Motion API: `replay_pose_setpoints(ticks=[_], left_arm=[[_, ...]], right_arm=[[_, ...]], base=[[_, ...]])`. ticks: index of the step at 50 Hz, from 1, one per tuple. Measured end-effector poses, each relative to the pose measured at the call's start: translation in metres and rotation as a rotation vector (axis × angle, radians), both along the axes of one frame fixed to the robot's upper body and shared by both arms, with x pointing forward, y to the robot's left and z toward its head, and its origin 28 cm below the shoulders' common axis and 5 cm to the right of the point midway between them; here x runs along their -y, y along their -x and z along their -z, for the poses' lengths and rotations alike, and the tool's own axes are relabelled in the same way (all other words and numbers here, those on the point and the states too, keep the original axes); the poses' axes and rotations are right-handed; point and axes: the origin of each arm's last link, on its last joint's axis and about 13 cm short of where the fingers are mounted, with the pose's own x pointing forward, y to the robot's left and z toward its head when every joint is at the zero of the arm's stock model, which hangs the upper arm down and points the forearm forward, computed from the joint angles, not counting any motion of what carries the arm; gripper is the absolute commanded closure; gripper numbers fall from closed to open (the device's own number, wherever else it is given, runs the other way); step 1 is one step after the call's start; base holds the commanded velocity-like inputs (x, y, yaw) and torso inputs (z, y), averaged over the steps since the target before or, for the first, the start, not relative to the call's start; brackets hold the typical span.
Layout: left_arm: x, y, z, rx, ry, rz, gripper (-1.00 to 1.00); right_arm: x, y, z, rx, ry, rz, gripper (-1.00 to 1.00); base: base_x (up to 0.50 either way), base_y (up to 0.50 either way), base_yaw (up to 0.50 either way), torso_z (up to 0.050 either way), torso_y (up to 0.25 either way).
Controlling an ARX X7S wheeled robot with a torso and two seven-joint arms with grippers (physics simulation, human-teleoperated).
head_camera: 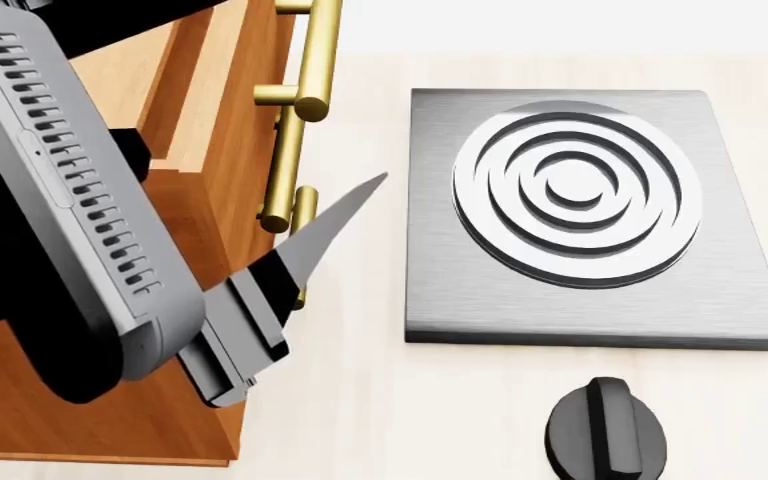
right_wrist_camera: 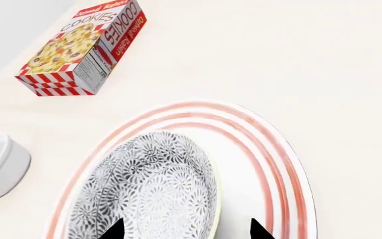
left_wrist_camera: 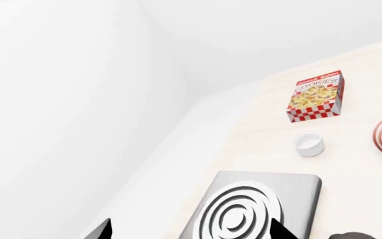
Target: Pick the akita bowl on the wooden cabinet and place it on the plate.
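The right gripper (right_wrist_camera: 184,230), jaws spread wide, hovers over a speckled bowl (right_wrist_camera: 147,191) on the red-ringed plate (right_wrist_camera: 270,164); a box (right_wrist_camera: 81,47) beyond reads "COOKIES".

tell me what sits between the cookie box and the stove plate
In the left wrist view, a small white cup stands on the tabletop between the cookie box and the stove plate, touching neither.

Brushed metal, grained wood, glazed ware

You see a matt brushed-steel stove plate (head_camera: 584,215), glossy brass handles (head_camera: 307,60) on the wooden cabinet (head_camera: 211,120), and a smooth patterned bowl (right_wrist_camera: 152,191).
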Motion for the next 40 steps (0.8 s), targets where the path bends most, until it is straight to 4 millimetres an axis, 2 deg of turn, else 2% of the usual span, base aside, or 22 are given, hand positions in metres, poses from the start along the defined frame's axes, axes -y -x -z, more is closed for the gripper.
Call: replay_pose_setpoints(ticks=[25,33,40], left_arm=[[-0.002,0.002,-0.001,0.003,0.006,-0.005,-1.0],[-0.002,0.002,0.0,0.001,0.008,-0.005,-1.0],[-0.002,0.002,0.0,0.001,0.008,-0.006,-1.0]], right_arm=[[0.001,0.008,-0.013,0.014,0.037,-0.002,-1.0],[0.0,0.01,-0.025,0.031,0.064,-0.004,-1.0],[-0.002,0.012,-0.043,0.063,0.112,-0.018,-1.0]], base=[[0.0,0.0,0.0,0.0,0.0],[0.0,0.0,0.0,0.0,0.0],[0.0,0.0,0.0,0.0,0.0]])
